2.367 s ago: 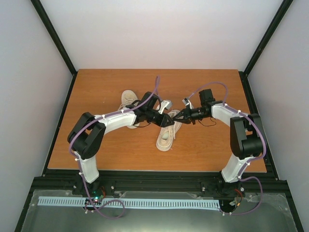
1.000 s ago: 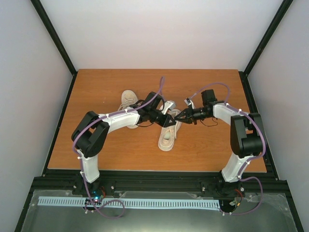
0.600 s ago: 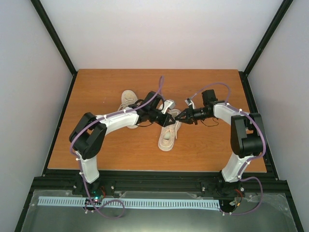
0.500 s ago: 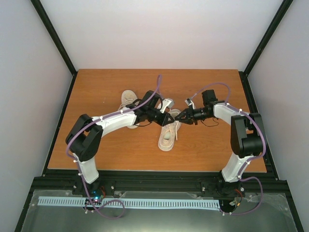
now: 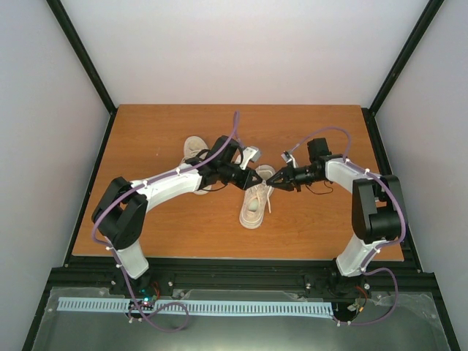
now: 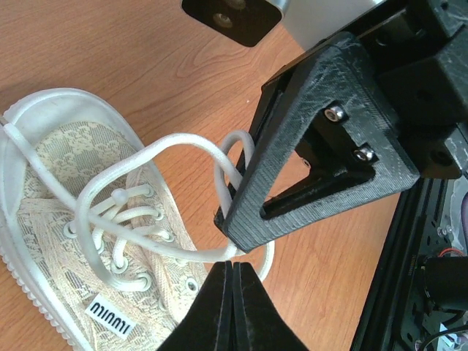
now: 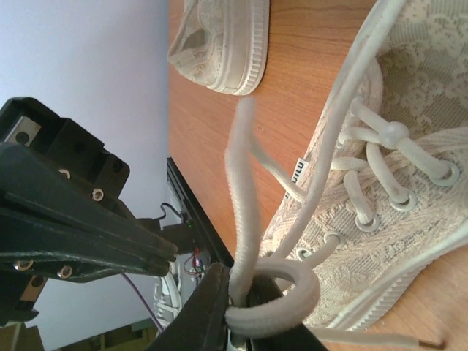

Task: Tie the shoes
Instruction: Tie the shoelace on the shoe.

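Observation:
Two cream shoes lie on the table: the near shoe (image 5: 252, 207) (image 6: 58, 241) (image 7: 395, 212) under both grippers, the far shoe (image 5: 194, 152) (image 7: 219, 40) behind my left arm. My left gripper (image 5: 261, 178) (image 6: 234, 265) (image 7: 170, 257) is shut, its tips touching a white lace loop (image 6: 139, 161) just over the near shoe; no lace shows between the jaws. My right gripper (image 5: 276, 180) (image 7: 245, 287), tip to tip with the left, is shut on a lace (image 7: 241, 183) that also coils round its fingers. One right finger (image 6: 322, 168) reaches into the left wrist view.
The wooden table (image 5: 149, 239) has a black frame rail (image 5: 219, 265) along its near edge and white walls around it. A black cable (image 5: 316, 184) hangs under my right wrist.
My left gripper has closed at the lace loop, and its elbow has swung left. My right gripper has eased slightly right with the lace. The shoes stay put.

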